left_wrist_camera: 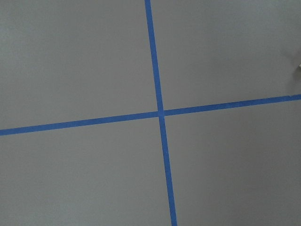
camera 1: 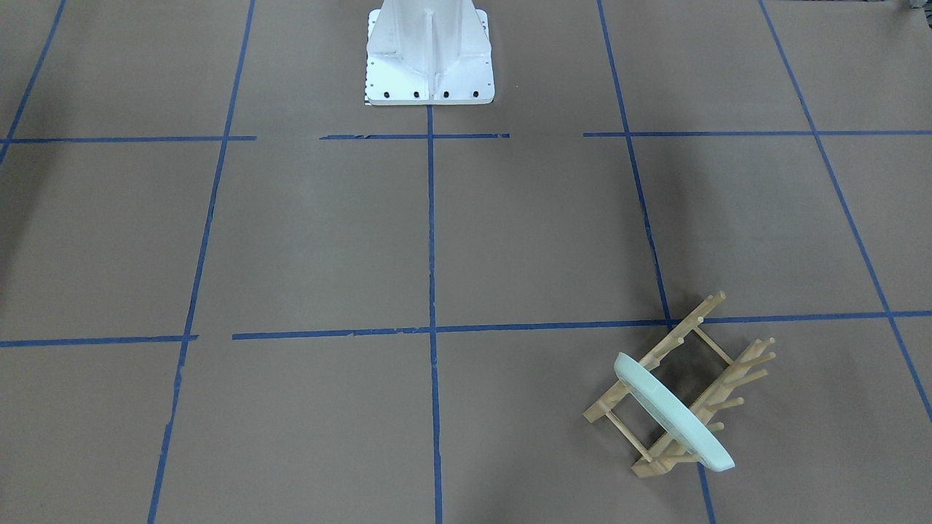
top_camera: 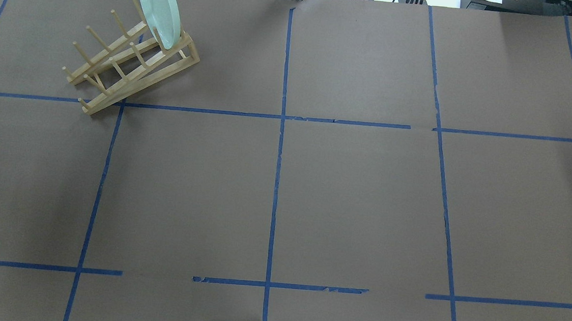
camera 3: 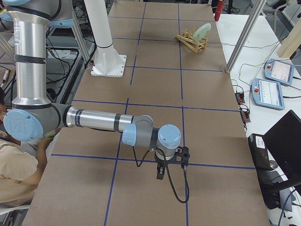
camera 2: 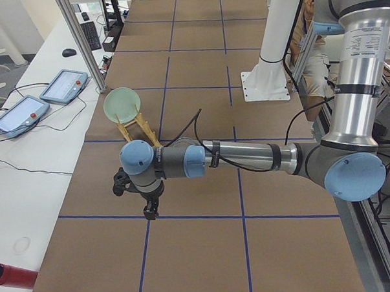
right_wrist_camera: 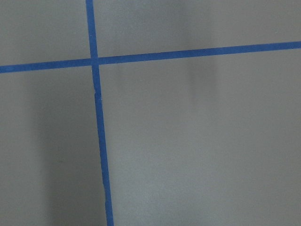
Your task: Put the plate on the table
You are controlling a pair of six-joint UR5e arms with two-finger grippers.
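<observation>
- The plate [top_camera: 159, 6] stood on edge in the rack [top_camera: 135, 64], far left on the table [top_camera: 354, 201].
- Opening of left gripper [camera 2: 149, 212] and right gripper [camera 3: 160, 173] could not be told.
- Risk: a slanted lift might snag pegs, tipping rack or dropping plate.

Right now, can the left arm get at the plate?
Probably: the plate stands on edge in the wooden rack on the left arm side, upper rim exposed. It's far out on the table, though.

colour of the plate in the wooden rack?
Pale mint green, no pattern. The round glossy plate shows best in the overhead exterior view.
</observation>
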